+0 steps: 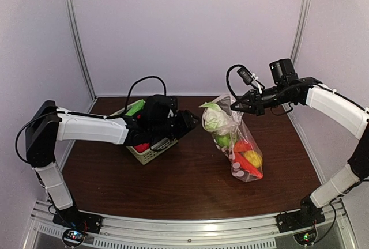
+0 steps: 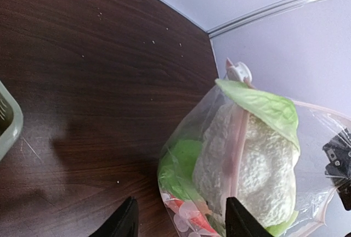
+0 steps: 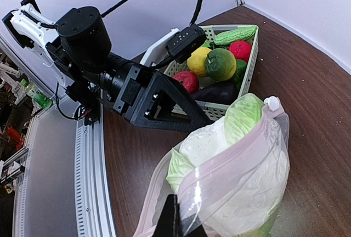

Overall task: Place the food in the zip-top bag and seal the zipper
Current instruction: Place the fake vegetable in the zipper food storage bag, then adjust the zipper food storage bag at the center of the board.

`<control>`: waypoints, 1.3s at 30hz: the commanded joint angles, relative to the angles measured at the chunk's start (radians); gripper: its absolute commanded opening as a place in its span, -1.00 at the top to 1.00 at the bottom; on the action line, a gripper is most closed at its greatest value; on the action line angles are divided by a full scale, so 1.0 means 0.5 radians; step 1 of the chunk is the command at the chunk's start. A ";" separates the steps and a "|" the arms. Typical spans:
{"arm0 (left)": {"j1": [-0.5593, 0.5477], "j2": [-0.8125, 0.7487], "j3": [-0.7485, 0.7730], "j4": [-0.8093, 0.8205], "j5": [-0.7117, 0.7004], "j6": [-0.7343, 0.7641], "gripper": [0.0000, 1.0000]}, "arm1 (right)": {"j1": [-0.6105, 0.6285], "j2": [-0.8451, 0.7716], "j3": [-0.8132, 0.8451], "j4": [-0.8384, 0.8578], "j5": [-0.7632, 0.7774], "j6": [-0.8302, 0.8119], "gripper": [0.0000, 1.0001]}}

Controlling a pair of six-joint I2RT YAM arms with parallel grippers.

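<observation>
The zip-top bag (image 1: 249, 155) hangs upright over the table, and my right gripper (image 1: 235, 106) is shut on its top edge. In the right wrist view that gripper (image 3: 179, 218) pinches the pinkish zipper (image 3: 241, 157) near one end; the white slider (image 3: 271, 103) sits at the other end. A white cauliflower (image 1: 215, 120) with green leaves bulges out of the bag's mouth. Below it lie a green piece (image 1: 223, 140), a red chili (image 1: 244, 146) and a yellow pepper (image 1: 252, 158). My left gripper (image 1: 190, 121) stands open just left of the cauliflower (image 2: 258, 160), with nothing gripped.
The pale green basket (image 1: 151, 155) stands on the table under the left arm. It holds more food: a yellow fruit (image 3: 198, 60), a green one (image 3: 221, 64), a red one (image 3: 239, 49), a cucumber (image 3: 235, 35) and an aubergine (image 3: 219, 91). Walls close the back and sides.
</observation>
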 commanded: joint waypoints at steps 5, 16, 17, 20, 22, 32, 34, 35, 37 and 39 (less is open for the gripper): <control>-0.003 0.102 0.093 0.144 0.263 -0.013 -0.01 | 0.016 0.003 0.019 0.030 0.002 -0.018 0.97; -0.073 -0.067 0.073 0.054 0.023 0.047 0.01 | 0.019 -0.009 -0.012 0.036 0.040 -0.034 0.97; -0.079 -0.020 0.110 0.054 0.086 0.049 0.01 | 0.020 -0.004 -0.009 0.037 0.037 -0.036 0.97; -0.085 0.088 0.162 0.064 0.231 0.014 0.07 | 0.022 0.002 0.016 -0.011 0.065 -0.070 0.97; -0.086 0.122 0.179 0.008 0.233 -0.010 0.14 | 0.023 -0.016 0.009 -0.024 0.082 -0.093 0.97; -0.085 0.174 0.189 -0.030 0.203 -0.063 0.53 | 0.022 -0.032 -0.003 -0.007 0.069 -0.077 0.96; -0.079 0.240 0.237 -0.033 0.274 -0.048 0.46 | 0.020 -0.030 -0.003 -0.005 0.066 -0.074 0.96; -0.077 0.275 0.256 -0.029 0.293 -0.048 0.46 | 0.022 -0.031 -0.005 -0.004 0.067 -0.075 0.96; -0.070 0.362 0.306 -0.010 0.364 -0.055 0.52 | 0.020 -0.027 -0.011 0.002 0.068 -0.078 0.96; -0.053 0.445 0.382 -0.002 0.441 -0.071 0.76 | 0.022 -0.020 -0.022 0.005 0.072 -0.081 0.96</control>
